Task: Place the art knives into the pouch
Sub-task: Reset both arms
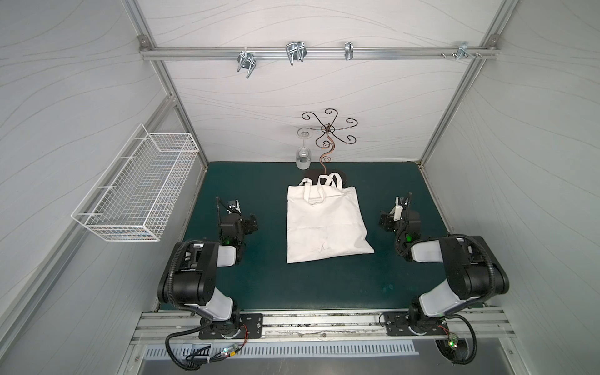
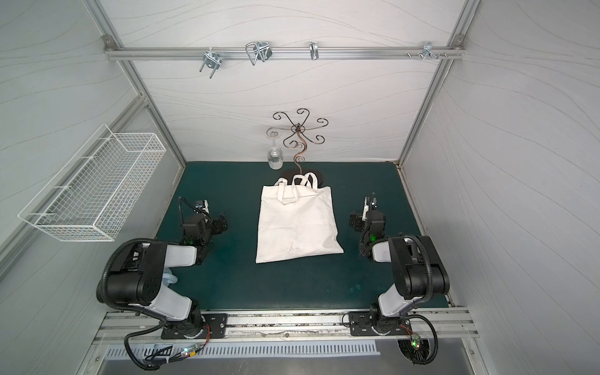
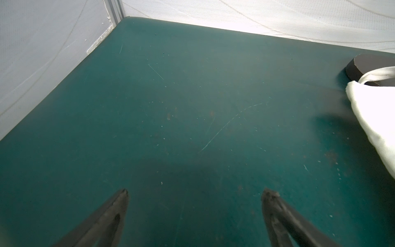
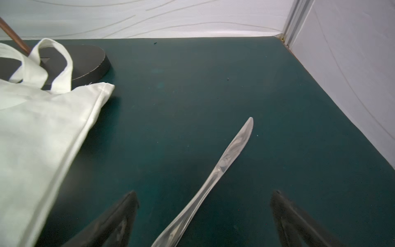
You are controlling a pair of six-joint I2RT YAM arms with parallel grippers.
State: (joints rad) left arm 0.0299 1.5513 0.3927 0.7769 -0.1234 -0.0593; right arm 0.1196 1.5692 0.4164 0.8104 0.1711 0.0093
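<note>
Both top views: the pouch (image 1: 326,224) (image 2: 297,224) lies flat at mid-worktop (image 1: 324,285) (image 2: 292,285), between my two arms. Its mouth and handles (image 1: 319,181) face the far wall. One handle loop rests over the dark base (image 4: 89,62) of the wire stand (image 1: 328,143) behind the pouch. The other loop is folded back onto the cloth. A glass (image 1: 303,156) hangs upside down from the stand, on its left side. A white wire basket (image 1: 136,185) is fixed to the left wall, well apart from the pouch.

Right wrist view: the knife (image 4: 224,166) lies on the worktop outside the pouch, on its right side and apart from its edge. The blade points towards the far wall and the serrated edge faces away from the pouch. The handle runs back between the fingers of my right end effector (image 4: 205,192). Those fingers are spread wide to either side of the handle, touching nothing, so the knife is not gripped. I cannot pick out the knife in the top views, where the right arm stands over that spot.

Left wrist view: my left end effector (image 3: 195,192) is likewise released, its fingers apart over bare worktop. One side edge of the pouch and part of the stand base show at the margin.
</note>
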